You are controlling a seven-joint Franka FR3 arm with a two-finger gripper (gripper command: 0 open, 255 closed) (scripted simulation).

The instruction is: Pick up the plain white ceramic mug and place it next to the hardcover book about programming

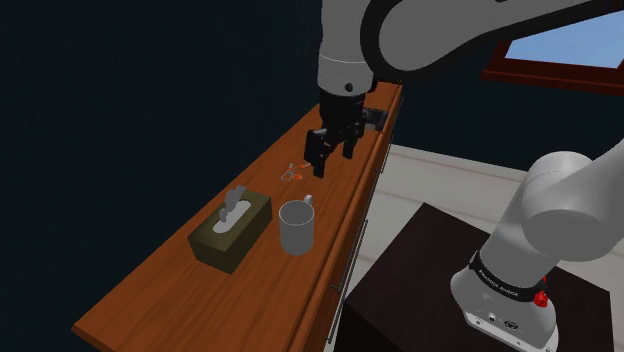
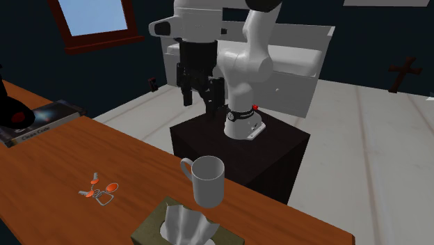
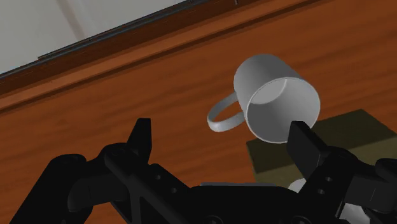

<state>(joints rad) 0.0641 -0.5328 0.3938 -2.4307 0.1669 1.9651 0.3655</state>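
A plain white mug (image 1: 296,227) stands upright on the long wooden table (image 1: 150,290), its handle turned toward the far end. In the second exterior view the mug (image 2: 207,181) sits near the table's edge facing the stand. A dark hardcover book (image 2: 38,120) lies flat at the second exterior view's far left. My black gripper (image 1: 333,155) hangs open above the table, well clear of the mug and between it and the book end. In the wrist view the mug (image 3: 273,102) lies beyond my gripper (image 3: 222,143), close to one fingertip, with nothing between the fingers.
An olive tissue box (image 1: 231,230) sits right beside the mug, on the side away from the stand. A bunch of keys with orange tags (image 2: 97,189) lies on the wood between mug and book. A black object (image 2: 10,111) stands by the book. The table's front edge runs close to the mug.
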